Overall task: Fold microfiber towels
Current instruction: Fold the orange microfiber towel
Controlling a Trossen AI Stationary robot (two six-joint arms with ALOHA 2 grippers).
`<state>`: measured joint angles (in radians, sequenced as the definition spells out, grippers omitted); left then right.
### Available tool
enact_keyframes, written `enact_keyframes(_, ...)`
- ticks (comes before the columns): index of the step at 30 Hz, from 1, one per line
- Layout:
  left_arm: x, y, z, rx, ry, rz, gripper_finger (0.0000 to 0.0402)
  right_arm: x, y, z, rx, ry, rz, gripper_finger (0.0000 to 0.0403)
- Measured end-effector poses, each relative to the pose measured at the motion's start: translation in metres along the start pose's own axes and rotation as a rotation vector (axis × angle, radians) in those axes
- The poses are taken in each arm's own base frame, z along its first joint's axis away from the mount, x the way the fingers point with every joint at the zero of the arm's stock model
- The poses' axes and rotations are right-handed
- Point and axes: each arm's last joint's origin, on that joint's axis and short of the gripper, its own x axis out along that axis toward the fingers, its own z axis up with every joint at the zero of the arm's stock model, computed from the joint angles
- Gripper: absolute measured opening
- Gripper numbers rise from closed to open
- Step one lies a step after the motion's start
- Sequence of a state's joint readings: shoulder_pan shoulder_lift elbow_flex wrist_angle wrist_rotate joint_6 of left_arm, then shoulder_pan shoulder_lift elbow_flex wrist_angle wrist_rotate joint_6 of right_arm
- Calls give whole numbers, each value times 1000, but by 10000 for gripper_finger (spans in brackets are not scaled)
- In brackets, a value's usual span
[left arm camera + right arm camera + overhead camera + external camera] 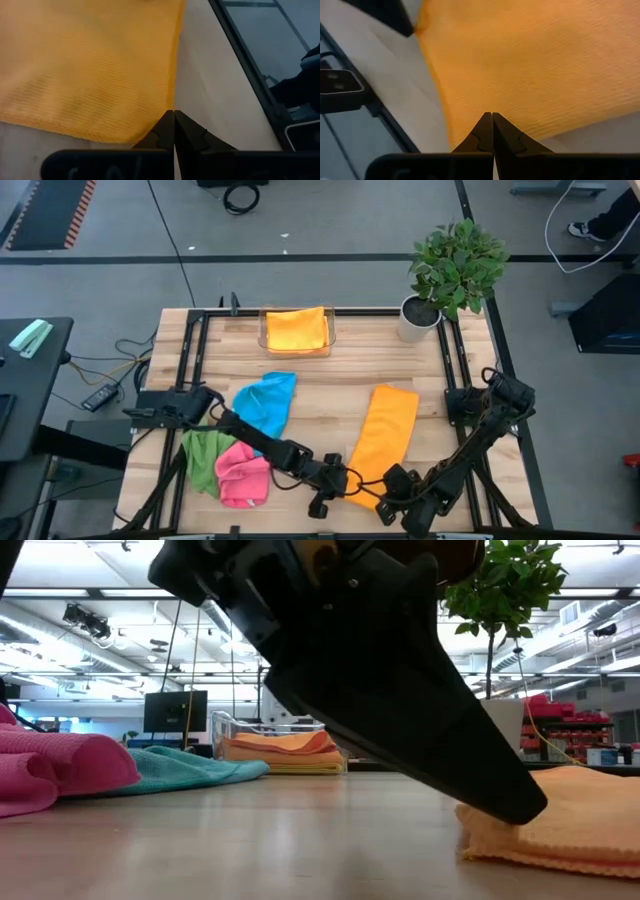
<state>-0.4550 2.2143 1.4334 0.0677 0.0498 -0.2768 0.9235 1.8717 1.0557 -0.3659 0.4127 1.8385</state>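
Observation:
An orange towel (385, 438), folded into a long strip, lies flat on the table with one short end toward the near edge. My left gripper (347, 480) is shut at that end's left corner. My right gripper (386, 502) is shut over its right corner. In the left wrist view the orange towel (85, 65) lies just past the shut tips of my left gripper (173, 112). In the right wrist view the orange towel (535, 65) lies under the tips of my right gripper (493, 114). Blue (265, 402), green (203, 455) and pink (243, 477) towels lie crumpled at the left. My left gripper touches the orange towel's near short edge (169, 102), close to its near-left corner, with shut fingertips slanting down from the table's left. In the low view one fingertip (520, 802) rests on the towel's edge (490, 825). The towel lies flat; whether any cloth is pinched, I cannot tell. My right gripper has its shut fingertips on the orange towel's top face (492, 102), a little inside its near-right corner, slanting down from the table's right. The towel lies flat beneath them. Whether a layer is caught between the tips, I cannot tell.
A clear tray (264, 338) at the far middle holds a folded orange towel (296, 330). A potted plant (455, 265) stands at the far right corner. Black frame rails (452, 355) run along the table's sides. Bare wood (330, 395) lies between the blue and orange towels.

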Motion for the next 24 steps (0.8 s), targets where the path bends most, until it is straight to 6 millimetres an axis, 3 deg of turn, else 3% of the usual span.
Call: enact_keyframes(24, 0, -6, 3, -6, -47, -18, 7, 4, -7, -7, 22, 93, -72, 2)
